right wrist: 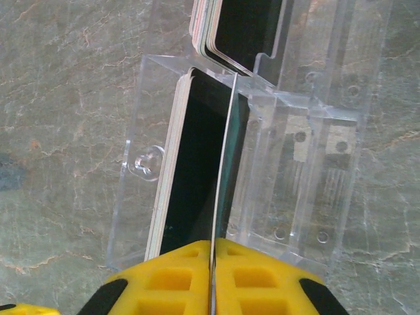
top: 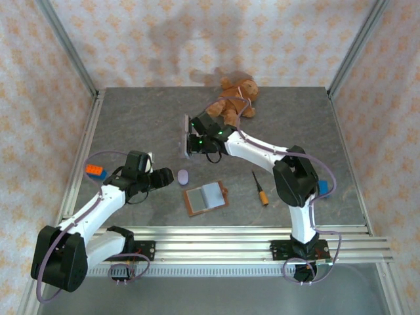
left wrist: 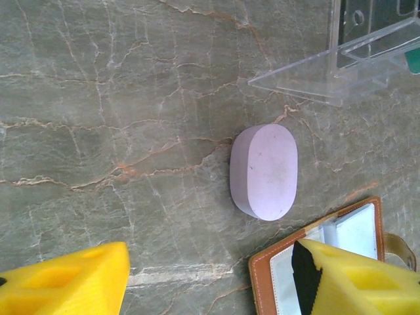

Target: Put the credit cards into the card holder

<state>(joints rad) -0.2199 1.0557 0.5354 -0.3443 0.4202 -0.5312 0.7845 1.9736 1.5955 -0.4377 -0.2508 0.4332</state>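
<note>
Pinching a credit card (right wrist: 224, 164) edge-on, right pincer (right wrist: 213, 275) clamps over the clear stand (right wrist: 308, 164); left pincer (left wrist: 210, 262) spread, card holder (left wrist: 260, 285) under one finger.

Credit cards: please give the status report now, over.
Right gripper shut on one credit card in clear stand. Left gripper open, near card holder, which lies open. Lilac oval block beside it.

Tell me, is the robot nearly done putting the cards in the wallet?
Just starting. Done: the wallet lies open on the table. In hand: the right hand is pinched shut on one card standing in the clear stand. To do: that card and the stacks in the stand all need to go into the wallet; the open left hand hovers near it.
</note>
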